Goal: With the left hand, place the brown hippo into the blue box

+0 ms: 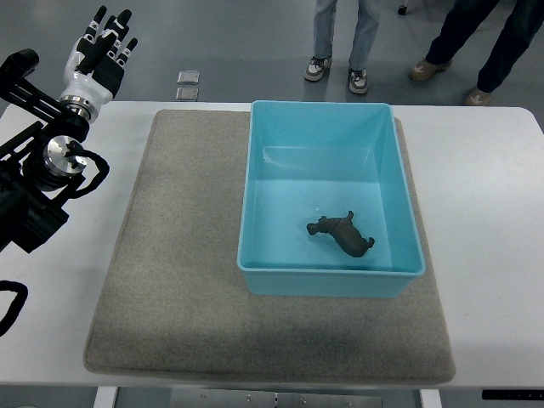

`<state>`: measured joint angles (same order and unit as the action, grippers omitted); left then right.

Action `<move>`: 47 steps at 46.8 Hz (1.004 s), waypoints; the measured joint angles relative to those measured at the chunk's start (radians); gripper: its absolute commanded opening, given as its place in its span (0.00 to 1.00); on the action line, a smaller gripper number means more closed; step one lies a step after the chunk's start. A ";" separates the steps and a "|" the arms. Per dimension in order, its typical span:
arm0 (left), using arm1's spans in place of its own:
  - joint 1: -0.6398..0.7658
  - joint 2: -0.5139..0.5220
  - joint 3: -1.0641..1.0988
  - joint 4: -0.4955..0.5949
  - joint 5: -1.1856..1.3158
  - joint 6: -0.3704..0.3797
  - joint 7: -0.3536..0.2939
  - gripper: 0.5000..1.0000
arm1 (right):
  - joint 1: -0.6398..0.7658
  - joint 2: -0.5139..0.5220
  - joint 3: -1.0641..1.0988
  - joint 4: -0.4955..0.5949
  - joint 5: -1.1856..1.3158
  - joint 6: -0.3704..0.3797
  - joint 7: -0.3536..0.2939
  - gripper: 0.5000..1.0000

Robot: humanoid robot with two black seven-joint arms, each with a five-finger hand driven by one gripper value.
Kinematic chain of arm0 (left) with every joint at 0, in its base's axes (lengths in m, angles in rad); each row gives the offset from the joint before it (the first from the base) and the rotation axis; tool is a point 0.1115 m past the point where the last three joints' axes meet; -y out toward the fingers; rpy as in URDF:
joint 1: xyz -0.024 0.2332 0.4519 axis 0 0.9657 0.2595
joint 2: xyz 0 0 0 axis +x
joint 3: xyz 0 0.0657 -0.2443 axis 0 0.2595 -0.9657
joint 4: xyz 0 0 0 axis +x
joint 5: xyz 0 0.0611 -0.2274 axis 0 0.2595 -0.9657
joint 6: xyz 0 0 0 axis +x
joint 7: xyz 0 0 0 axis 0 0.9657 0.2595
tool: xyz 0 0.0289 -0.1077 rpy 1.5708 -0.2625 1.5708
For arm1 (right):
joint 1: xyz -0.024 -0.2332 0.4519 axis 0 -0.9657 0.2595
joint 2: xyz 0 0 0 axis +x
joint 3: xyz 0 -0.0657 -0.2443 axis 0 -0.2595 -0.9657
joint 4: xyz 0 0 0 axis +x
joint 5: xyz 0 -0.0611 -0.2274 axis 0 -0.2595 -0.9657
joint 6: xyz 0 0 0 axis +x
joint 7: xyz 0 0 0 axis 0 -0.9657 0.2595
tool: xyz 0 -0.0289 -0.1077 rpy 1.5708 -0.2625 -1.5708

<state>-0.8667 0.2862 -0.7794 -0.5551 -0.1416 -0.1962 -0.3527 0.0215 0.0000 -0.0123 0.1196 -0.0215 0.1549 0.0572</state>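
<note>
Hippo: one brown hippo (342, 233), lying on the floor of the box, toward the near right corner, touching no wall that I can see.
Box: one blue box (255, 183), open-topped, sitting on the mat, holding only the hippo.
Mat: one grey mat (178, 255) spread on the white table (484, 212); the box covers its right half.
My left hand (102, 47): up at the far left corner of the table, well apart from the box, palm lifted, fingers (100, 19) spread and straight, gripping nothing.
My right hand: none in view.
Floor: two small square tiles (188, 84) just beyond the table edge.
People: two pairs of feet (336, 72) standing on the floor past the table.
</note>
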 measured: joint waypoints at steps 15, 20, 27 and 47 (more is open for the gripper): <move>0.029 -0.013 -0.012 -0.001 -0.027 0.000 0.000 0.99 | 0.000 0.000 0.000 0.000 0.000 0.000 0.000 0.87; 0.029 -0.015 -0.015 -0.002 -0.046 -0.005 0.000 0.99 | 0.000 0.000 0.000 0.000 0.000 0.000 0.000 0.87; 0.031 -0.015 -0.015 -0.004 -0.066 -0.009 0.000 0.99 | 0.000 0.000 0.000 0.000 0.000 0.000 0.000 0.87; 0.029 -0.025 -0.034 -0.009 -0.067 -0.011 0.000 0.99 | 0.000 0.000 0.001 0.001 0.002 0.003 0.000 0.87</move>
<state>-0.8375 0.2608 -0.8131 -0.5643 -0.2086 -0.2071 -0.3527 0.0215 0.0000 -0.0110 0.1206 -0.0195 0.1580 0.0570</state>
